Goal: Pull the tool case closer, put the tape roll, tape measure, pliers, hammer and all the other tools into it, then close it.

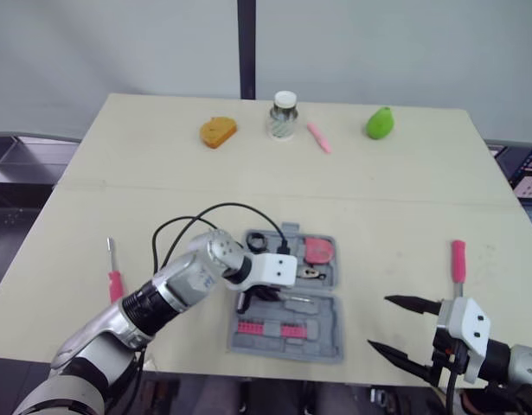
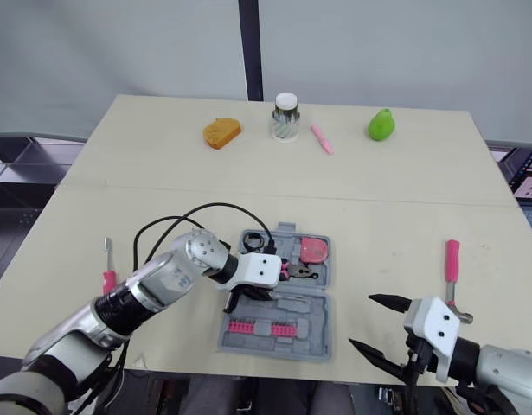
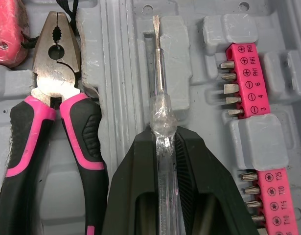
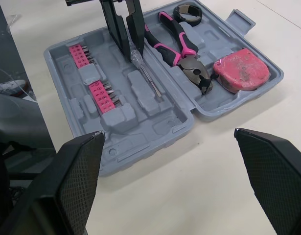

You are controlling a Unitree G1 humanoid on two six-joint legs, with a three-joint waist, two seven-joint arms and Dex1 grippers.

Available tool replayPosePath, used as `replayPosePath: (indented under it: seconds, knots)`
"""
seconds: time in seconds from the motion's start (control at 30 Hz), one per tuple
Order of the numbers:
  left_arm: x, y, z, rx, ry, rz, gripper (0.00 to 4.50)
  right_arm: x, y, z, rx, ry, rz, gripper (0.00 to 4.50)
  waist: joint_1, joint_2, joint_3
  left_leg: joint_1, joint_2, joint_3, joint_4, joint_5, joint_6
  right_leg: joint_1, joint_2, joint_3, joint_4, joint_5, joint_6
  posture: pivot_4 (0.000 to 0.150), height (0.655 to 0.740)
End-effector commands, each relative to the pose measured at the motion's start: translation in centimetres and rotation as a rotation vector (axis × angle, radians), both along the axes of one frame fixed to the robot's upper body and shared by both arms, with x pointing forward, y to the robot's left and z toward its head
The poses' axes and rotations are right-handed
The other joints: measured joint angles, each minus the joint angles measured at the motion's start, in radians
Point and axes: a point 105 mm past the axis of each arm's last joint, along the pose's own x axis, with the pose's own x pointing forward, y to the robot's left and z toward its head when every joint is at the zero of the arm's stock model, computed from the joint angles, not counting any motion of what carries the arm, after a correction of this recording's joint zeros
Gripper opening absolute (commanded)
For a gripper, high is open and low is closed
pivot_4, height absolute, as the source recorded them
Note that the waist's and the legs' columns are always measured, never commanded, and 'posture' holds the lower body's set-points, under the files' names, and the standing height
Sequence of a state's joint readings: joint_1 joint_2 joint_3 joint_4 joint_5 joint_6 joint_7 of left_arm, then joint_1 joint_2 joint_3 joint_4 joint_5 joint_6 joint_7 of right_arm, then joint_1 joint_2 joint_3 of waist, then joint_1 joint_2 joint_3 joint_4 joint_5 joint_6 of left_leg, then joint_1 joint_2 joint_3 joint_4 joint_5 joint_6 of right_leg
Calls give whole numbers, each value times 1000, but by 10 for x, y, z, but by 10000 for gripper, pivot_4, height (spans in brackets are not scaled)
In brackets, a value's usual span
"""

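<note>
Two black fingers of the left hand (image 3: 162, 134) are clamped on the clear-handled flat-blade screwdriver (image 3: 157, 63). Its slim metal shaft lies along a moulded rest in the open grey plastic tool case (image 1: 287, 341).

Just beside the screwdriver, across the case's hinge, the black-and-pink pliers (image 3: 55, 98) lie in the other half with their metal nose toward the pink tape measure (image 4: 241, 68). The black tape roll (image 4: 189, 13) sits at the pliers' handle end, in a corner of the same half. On the screwdriver's other side, two pink strips of screwdriver bits (image 3: 245, 78) are pressed into the half nearer the robot.

The case lies flat on the pale worktop (image 1: 404, 199), close to its front edge and between the two arms.

The right hand (image 1: 382, 324) hangs over the front edge near the case's right side. Its fingers are spread wide apart and grip nothing. Just beyond it lies the pink-handled hammer (image 1: 458, 259), its head partly behind that hand. A small pink-handled screwdriver (image 1: 114, 275) rests on the worktop well to the left of the case.

Along the far edge stand an orange bread-shaped piece (image 1: 218, 131), a glass jar with a white lid (image 1: 284, 116), a pink pen (image 1: 318, 137) and a green pear (image 1: 380, 123).
</note>
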State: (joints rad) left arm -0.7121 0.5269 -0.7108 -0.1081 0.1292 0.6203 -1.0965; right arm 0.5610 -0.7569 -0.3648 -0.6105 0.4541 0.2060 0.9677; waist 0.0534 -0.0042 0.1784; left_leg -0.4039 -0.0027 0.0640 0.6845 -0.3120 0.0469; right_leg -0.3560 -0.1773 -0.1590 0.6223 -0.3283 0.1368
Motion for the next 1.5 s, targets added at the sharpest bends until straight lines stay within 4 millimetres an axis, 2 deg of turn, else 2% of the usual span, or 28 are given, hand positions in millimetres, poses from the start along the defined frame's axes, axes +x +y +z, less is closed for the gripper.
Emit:
replayPosePath:
  seconds: [0.03, 0.43, 0.7, 1.07, 1.5]
  knots:
    - [5, 0, 6, 15, -44, -2, 174, 0, 0, 11, 2, -44, -13, 45000, 0, 0, 0, 0, 0, 0, 0, 0, 0, 0, 0, 0, 0, 0, 0, 1500, 6950]
    - [1, -2, 20, 26, -63, -20, 174, 2, 1, 10, 9, -44, -14, 45000, 0, 0, 0, 0, 0, 0, 0, 0, 0, 0, 0, 0, 0, 0, 0, 1500, 6950]
    - [1, -7, 23, 62, -93, -47, 174, 3, 2, 11, 10, -50, -15, 45000, 0, 0, 0, 0, 0, 0, 0, 0, 0, 0, 0, 0, 1, 0, 0, 1500, 6950]
    - [4, -4, 12, 121, -100, -74, 174, 2, 3, 12, 13, -52, -26, 45000, 0, 0, 0, 0, 0, 0, 0, 0, 0, 0, 0, 0, 1, 0, 0, 1500, 6950]
    - [10, -5, 11, 140, -108, -65, 174, 1, 3, 12, 12, -51, -33, 45000, 0, 0, 0, 0, 0, 0, 1, 0, 0, 0, 0, 0, 1, 0, 0, 1500, 6950]
